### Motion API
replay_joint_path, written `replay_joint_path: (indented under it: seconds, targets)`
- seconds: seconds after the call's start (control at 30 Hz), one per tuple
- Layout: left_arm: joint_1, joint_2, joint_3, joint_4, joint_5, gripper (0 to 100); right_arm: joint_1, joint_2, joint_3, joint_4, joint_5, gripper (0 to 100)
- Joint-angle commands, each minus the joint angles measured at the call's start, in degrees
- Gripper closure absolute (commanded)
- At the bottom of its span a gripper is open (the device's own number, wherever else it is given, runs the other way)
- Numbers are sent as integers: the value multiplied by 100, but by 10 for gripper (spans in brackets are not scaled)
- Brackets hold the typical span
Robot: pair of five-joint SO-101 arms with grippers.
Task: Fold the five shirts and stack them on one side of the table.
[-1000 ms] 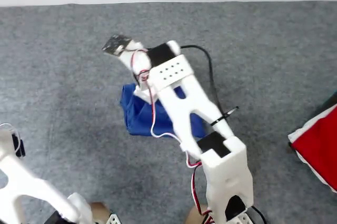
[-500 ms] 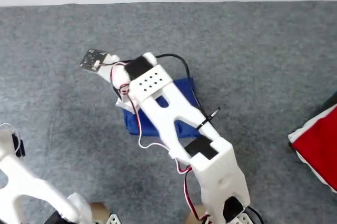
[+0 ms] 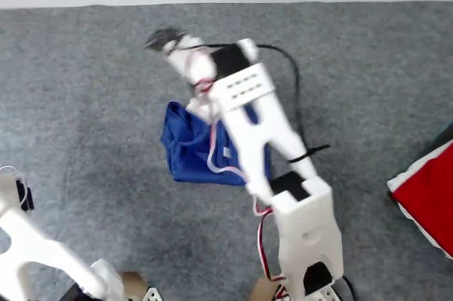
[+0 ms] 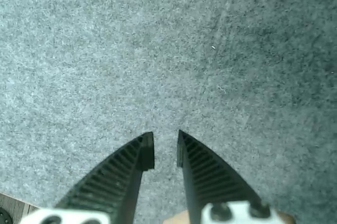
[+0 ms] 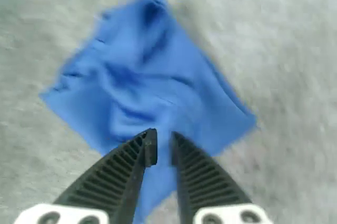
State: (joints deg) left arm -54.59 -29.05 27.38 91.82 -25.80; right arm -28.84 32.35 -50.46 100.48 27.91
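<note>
A crumpled blue shirt (image 3: 191,149) lies in a loose bundle on the grey felt table (image 3: 368,67), near the middle. My right arm stretches over it, and in the high view the right gripper (image 3: 164,39) shows blurred past the shirt's far edge. In the right wrist view the right gripper (image 5: 162,147) hovers above the blue shirt (image 5: 152,76); its jaws are drawn together with a narrow slit and hold nothing. My left gripper (image 4: 165,147) hangs over bare grey felt, jaws equally close and empty. The left arm (image 3: 28,244) sits at the near left corner.
A folded red shirt with white trim (image 3: 428,198) lies at the right edge on top of a dark item. Bare felt spreads to the left of and behind the blue shirt.
The right arm swung left half a second ago and has now swung back right and farther from the front. The blue shirt stayed in place and changed shape slightly. The left arm kept still.
</note>
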Motion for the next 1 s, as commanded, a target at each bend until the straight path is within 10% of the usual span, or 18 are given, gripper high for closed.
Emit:
replay_joint_path:
  seconds: [0.0,0.3,0.73,0.97]
  targets:
    - [35,-176,-224,53,-9,914,585,48,-246,224,105,990]
    - [44,-176,-224,53,-9,914,418,1253,-264,-31,273,988]
    - [44,-176,-224,35,-9,914,-1727,673,-237,242,264,988]
    - [44,-176,-224,35,-9,914,-1490,-13,-237,224,299,988]
